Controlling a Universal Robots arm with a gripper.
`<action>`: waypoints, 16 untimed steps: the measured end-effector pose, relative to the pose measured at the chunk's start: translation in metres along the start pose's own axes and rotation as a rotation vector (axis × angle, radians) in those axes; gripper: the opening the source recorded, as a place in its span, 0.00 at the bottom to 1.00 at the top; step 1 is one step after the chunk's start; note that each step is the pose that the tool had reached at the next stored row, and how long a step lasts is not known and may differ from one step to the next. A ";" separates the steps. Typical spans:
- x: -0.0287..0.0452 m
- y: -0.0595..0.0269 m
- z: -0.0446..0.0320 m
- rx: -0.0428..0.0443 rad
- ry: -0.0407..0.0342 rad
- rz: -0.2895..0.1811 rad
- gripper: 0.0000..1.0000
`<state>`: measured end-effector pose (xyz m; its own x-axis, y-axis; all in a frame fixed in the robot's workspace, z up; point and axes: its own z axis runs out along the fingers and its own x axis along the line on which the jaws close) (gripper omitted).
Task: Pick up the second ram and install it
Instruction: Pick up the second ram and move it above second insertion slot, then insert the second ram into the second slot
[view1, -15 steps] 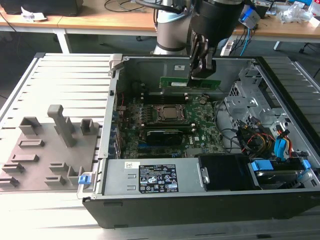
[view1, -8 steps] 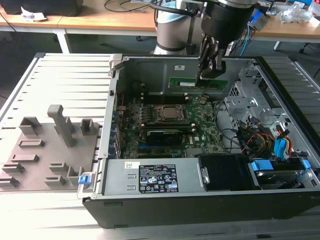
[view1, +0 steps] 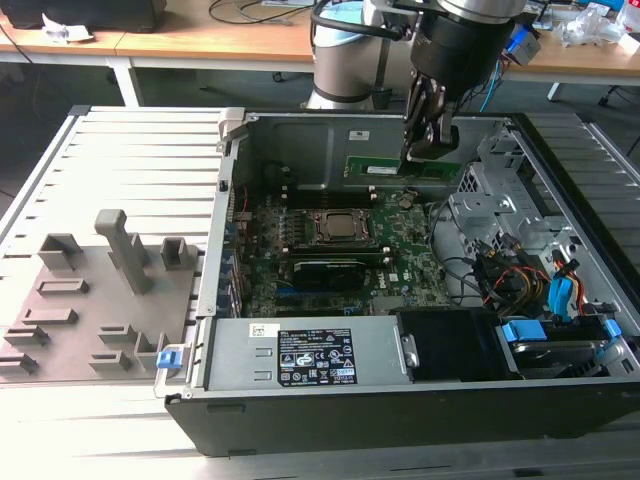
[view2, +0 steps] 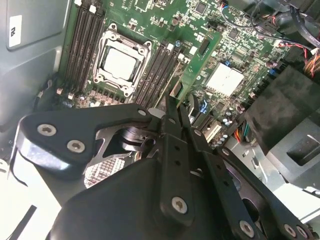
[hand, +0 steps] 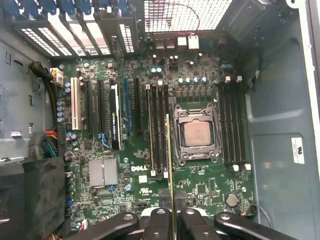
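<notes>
Black two-finger gripper (view1: 425, 148): jaws narrow, clamped on second ram (view1: 400, 167), a thin long green circuit-board stick. The stick is held on edge above the large green motherboard (hand: 200, 192), in line with the slots beside the silver CPU socket (hand: 196, 134).

Two ram sticks (view1: 375, 166), one end effector (view1: 424, 151), one CPU socket (view1: 340, 227), one motherboard (view1: 410, 266), one case (view1: 400, 420).

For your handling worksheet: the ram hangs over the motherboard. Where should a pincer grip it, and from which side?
Pinch the ram by its two flat faces along its upper long edge, coming from above, as the pincer does here. It is thin and stands on edge; that leaves the lower edge free for the slots.
</notes>
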<state>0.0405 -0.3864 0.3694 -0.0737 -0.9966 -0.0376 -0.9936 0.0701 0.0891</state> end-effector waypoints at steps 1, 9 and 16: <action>0.0000 0.0000 0.0000 0.0001 -0.0001 0.000 0.14; 0.0000 0.0000 0.0000 0.0000 -0.0001 0.000 0.14; 0.0015 0.0057 0.0239 0.0000 -0.0001 0.000 0.14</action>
<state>0.0327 -0.3864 0.3461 -0.0737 -0.9966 -0.0377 -0.9936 0.0701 0.0891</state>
